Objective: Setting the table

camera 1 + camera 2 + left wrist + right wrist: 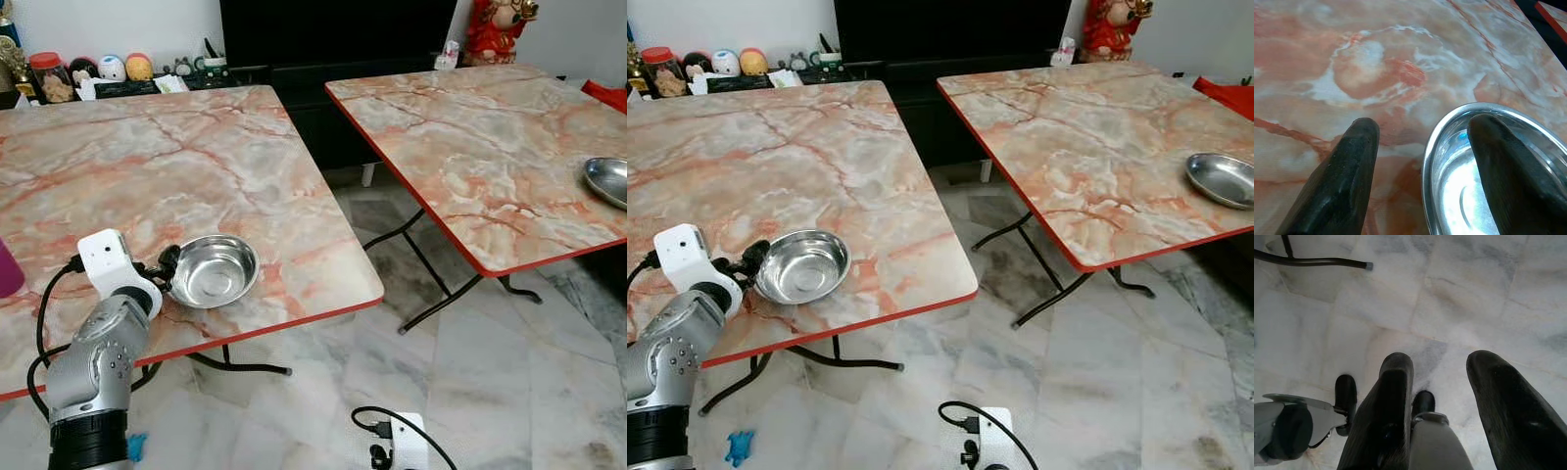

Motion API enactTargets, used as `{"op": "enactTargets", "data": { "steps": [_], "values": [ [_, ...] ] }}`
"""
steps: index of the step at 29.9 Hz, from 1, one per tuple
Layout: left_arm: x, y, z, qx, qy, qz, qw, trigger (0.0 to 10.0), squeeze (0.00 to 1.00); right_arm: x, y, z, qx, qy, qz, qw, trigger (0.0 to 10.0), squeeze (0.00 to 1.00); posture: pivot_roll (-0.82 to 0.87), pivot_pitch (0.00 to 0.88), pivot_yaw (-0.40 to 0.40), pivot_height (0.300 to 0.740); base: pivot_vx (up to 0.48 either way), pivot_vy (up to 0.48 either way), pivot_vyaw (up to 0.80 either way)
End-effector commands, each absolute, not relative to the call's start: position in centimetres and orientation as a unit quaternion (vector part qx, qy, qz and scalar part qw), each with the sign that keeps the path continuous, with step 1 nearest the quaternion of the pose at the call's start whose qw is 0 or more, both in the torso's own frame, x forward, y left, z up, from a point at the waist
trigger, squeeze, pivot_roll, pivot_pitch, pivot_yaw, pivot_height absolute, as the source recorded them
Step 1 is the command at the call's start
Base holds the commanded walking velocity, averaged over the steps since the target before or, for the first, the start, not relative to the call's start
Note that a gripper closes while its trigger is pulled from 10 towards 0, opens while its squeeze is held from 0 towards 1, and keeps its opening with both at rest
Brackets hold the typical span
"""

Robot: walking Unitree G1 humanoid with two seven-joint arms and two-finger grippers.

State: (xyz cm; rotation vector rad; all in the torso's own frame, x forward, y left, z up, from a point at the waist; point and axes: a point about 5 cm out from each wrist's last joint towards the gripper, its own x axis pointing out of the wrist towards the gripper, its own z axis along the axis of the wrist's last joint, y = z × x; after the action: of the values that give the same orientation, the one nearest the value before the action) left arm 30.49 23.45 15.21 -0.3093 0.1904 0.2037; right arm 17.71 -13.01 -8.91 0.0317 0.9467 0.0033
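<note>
Here the steel bowl (214, 270) sits upright near the front edge of the left worktop (147, 166), a sensible spot for a place setting since it lies within easy reach of anyone seated at that near side. The left gripper (167, 269) is at the bowl's left rim. In the left wrist view both black fingers are still outside the bowl, so the rim does not lie between them. The jaws stand moderately apart, wider than the thin wall, and I judge they are not pinching it; whether either pad touches the metal cannot be told.

A second metal dish (609, 179) lies near the right edge of the right worktop (480, 137), well apart from the first.

The right gripper (1449, 401) hangs low over the pale floor tiles (1459, 293), its fingers spread and holding nothing.
</note>
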Motion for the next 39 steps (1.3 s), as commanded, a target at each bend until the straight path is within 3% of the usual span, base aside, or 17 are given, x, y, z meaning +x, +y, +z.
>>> {"op": "enactTargets", "data": {
  "steps": [1,36,37,38,39],
  "values": [
    [30.3,23.3,15.4,-0.145,0.102,0.096,0.980,10.0,0.00,17.1,-13.5,-9.2,0.011,0.465,-0.001,0.885,10.0,0.00,0.18,0.033,-0.056,0.740,0.000,0.000,0.00],
    [30.3,21.9,13.4,-0.141,0.165,0.085,0.972,10.0,0.00,16.9,-13.8,-9.3,0.012,0.468,-0.001,0.884,10.0,0.00,0.18,0.037,-0.055,0.740,0.000,0.000,0.00],
    [30.3,21.9,13.3,-0.142,0.166,0.085,0.972,6.0,0.00,16.9,-13.8,-9.3,0.012,0.468,-0.001,0.884,10.0,0.00,0.18,0.037,-0.054,0.740,0.000,0.000,0.00],
    [30.3,21.9,13.3,-0.142,0.166,0.085,0.972,6.0,0.00,16.9,-13.8,-9.3,0.012,0.468,-0.001,0.884,10.0,0.00,0.18,0.037,-0.054,0.740,0.000,0.000,0.00],
    [30.3,21.9,13.3,-0.142,0.166,0.086,0.972,2.4,0.00,16.9,-13.8,-9.3,0.011,0.468,-0.001,0.884,10.0,0.00,0.18,0.037,-0.055,0.740,0.000,0.000,0.00]
  ]
}}
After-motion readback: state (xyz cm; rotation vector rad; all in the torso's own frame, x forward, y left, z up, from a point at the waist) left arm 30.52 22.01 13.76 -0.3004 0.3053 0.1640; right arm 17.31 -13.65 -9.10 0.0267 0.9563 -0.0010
